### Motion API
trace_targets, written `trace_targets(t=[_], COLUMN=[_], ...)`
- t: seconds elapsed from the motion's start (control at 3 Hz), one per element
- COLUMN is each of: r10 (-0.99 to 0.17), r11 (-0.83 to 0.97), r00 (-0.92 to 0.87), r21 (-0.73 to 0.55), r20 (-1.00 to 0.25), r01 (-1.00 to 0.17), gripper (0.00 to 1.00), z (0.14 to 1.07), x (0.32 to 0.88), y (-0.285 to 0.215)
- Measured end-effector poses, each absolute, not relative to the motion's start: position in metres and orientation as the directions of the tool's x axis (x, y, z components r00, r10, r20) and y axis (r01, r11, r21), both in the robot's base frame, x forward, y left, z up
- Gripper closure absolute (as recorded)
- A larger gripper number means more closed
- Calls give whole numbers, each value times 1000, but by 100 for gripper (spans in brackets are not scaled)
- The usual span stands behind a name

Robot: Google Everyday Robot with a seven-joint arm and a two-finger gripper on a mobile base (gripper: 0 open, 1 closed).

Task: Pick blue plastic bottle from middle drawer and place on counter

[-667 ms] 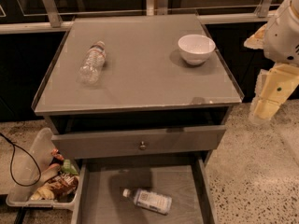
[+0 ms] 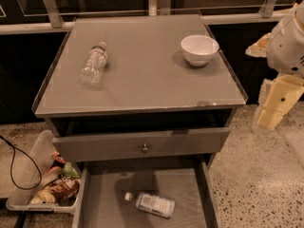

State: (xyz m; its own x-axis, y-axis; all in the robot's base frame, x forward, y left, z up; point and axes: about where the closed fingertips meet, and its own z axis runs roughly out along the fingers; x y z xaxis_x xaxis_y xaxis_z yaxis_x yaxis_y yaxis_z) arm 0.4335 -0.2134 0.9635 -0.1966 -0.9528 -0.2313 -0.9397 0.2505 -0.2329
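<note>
Lying on its side in the near middle drawer [image 2: 102, 201], the blue plastic bottle [image 2: 151, 204] points its white cap left. The gripper [image 2: 267, 120] hangs at right, open.

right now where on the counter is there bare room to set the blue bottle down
The counter is bare across its middle, between the clear bottle and the white bowl, and along the whole front edge. Crowded only near those two. The gripper hangs beside its right edge.
</note>
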Motion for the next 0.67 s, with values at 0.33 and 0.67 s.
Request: trace_targets(t=[0.33,0.67], r10=[-942,-915], r11=[211,159], r00=[-145,-97], r21=[-198,-130], r20=[-304,-392], r01=[-957,-979], gripper=[0,0], z=[927,871], x=[416,389], y=[-207,-198])
